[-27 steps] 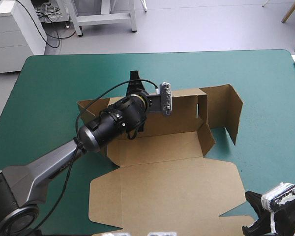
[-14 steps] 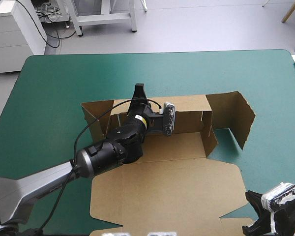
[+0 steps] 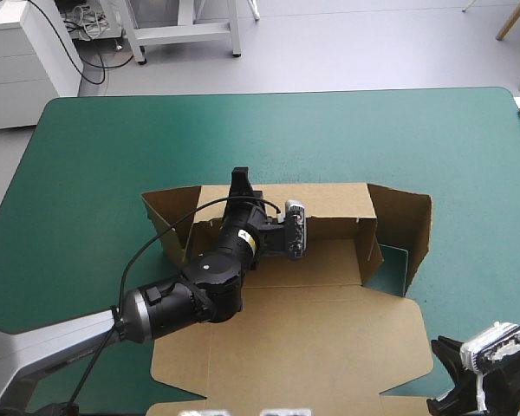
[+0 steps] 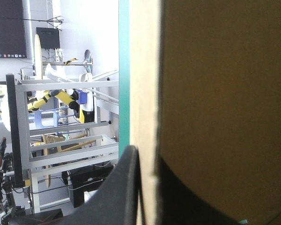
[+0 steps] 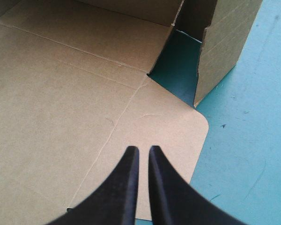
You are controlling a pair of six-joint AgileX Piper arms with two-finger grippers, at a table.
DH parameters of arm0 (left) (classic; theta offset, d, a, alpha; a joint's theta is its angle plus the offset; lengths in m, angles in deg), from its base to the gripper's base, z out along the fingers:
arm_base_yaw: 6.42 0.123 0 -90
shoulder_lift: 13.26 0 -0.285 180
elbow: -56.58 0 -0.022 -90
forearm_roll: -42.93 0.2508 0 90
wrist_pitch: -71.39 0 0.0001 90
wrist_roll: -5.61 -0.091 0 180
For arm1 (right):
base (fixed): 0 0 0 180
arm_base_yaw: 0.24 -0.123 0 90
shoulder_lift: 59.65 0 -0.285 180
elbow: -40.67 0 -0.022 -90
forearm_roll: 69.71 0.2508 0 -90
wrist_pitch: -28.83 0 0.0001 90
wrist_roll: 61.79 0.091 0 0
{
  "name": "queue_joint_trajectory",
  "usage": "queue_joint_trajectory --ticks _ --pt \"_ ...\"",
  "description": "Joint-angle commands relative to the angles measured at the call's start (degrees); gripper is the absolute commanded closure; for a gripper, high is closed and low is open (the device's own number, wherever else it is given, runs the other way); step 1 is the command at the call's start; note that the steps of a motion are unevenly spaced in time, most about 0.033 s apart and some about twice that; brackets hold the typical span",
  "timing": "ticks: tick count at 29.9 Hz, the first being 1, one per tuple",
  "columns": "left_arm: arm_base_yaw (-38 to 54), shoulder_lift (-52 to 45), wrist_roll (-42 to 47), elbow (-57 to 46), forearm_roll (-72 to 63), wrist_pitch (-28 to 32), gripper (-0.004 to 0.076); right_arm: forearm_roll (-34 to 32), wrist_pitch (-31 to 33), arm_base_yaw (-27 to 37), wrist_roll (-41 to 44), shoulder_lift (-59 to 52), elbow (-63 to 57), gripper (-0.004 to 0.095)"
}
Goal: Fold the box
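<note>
Currently on view: one brown box [image 3: 329, 338], part-formed, lying at the middle of the worktop [image 3: 113, 147] with its teal-green cover, somewhat nearer the robot's side than the far edge. Back wall [image 3: 329, 204]: raised, running across the worktop. Left end flap [image 3: 169, 217]: raised, angled inward. Right end panel [image 3: 407, 225]: standing, bent round a patch of bare cover. Lid: flat, spread toward the near edge, rounded corner visible in the right wrist view. Left claw [image 3: 240, 184]: reaches over the floor of the box from the near left, gripping the back wall near its left part, one black finger tip showing above the wall's top edge; in the left wrist view the claw [image 4: 146, 157] has a finger on each face of the board [image 4: 215, 93], the sheet's edge between them. Right claw [image 3: 442, 374]: at the near right corner of the worktop, apart from the walls; in its own view the claw [image 5: 143, 150] is closed on nothing, fingers all but touching, poised above the lid [image 5: 61, 93] close to that rounded corner.
</note>
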Motion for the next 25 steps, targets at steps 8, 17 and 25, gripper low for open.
queue_joint_trajectory --ticks 8,17,25 --pt "-0.4 -1.8 2.9 0.6 -0.7 0.9 0.0731 -0.2 -2.9 0.2 -0.4 0.7 1.5 0.0304" --pt "-0.4 -1.8 5.3 0.6 -0.8 1.1 0.0731 1.9 -4.4 0.2 0.3 0.7 1.5 0.0315" --pt "-0.4 -1.8 5.2 0.6 -0.8 1.1 0.0731 1.5 -4.5 0.2 0.5 0.8 4.6 0.0402"
